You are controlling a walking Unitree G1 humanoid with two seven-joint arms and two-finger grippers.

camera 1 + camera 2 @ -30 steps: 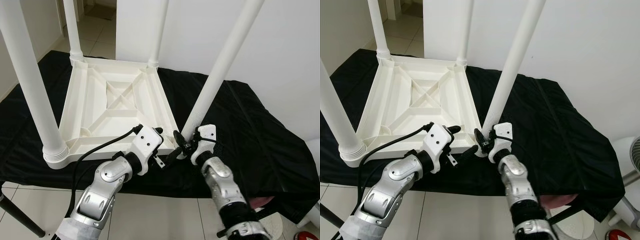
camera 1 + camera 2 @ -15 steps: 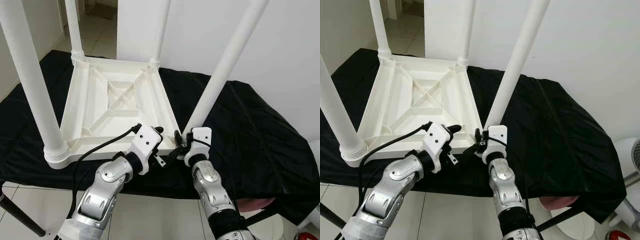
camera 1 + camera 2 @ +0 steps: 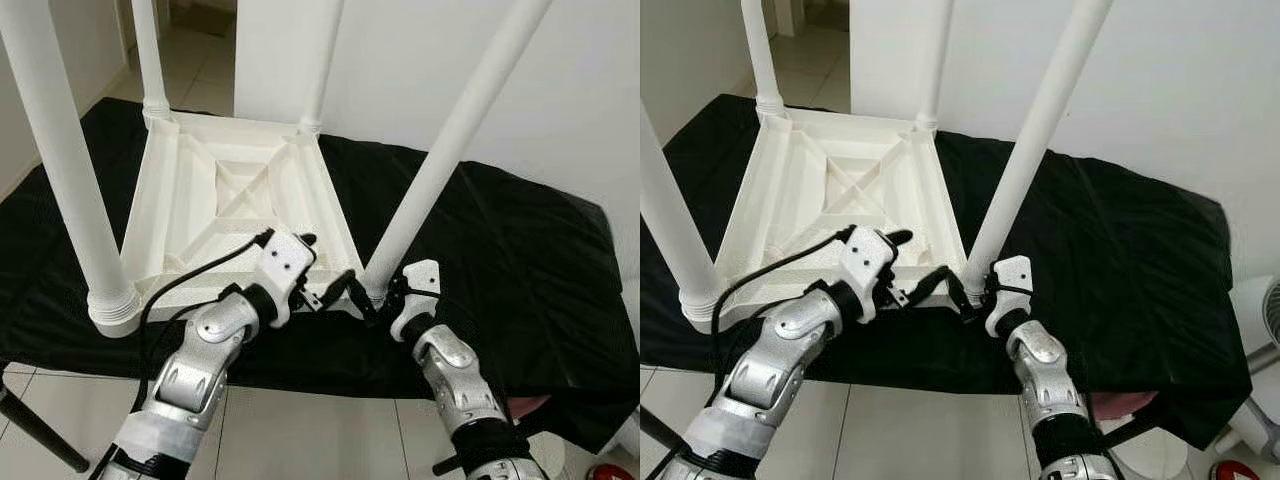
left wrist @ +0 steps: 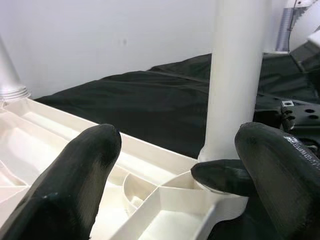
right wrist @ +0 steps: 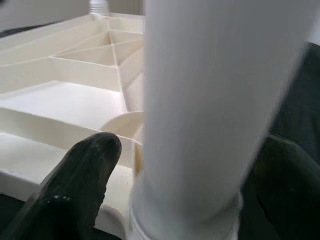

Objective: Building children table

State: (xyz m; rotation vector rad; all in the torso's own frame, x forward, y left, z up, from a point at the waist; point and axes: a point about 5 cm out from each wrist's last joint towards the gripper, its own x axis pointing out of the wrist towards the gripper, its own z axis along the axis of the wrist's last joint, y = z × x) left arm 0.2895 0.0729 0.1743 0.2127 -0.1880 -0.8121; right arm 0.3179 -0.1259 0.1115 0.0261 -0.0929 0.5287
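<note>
A white plastic children's table (image 3: pixel 232 196) lies upside down on a black cloth (image 3: pixel 520 250), its legs pointing up. The near right leg (image 3: pixel 452 150) leans to the right, its foot in the near right corner socket (image 4: pixel 215 192). My right gripper (image 3: pixel 380 297) is open around the base of this leg (image 5: pixel 200 110), one finger (image 5: pixel 85 175) on each side. My left gripper (image 3: pixel 325 268) is open at the same corner. Its fingers (image 4: pixel 70 175) straddle the table's rim without gripping it.
The cloth-covered worktop ends just in front of my arms, with tiled floor (image 3: pixel 300 430) below. A white wall (image 3: pixel 580 90) stands behind on the right and a doorway at the far left. A black stand leg (image 3: pixel 35 435) is at the lower left and a fan (image 3: pixel 1265 300) at the right.
My left gripper has moved slightly forward at the table's near right corner. My right forearm has swung back to the right while its gripper stays at the leg's base. The leg leans a little more.
</note>
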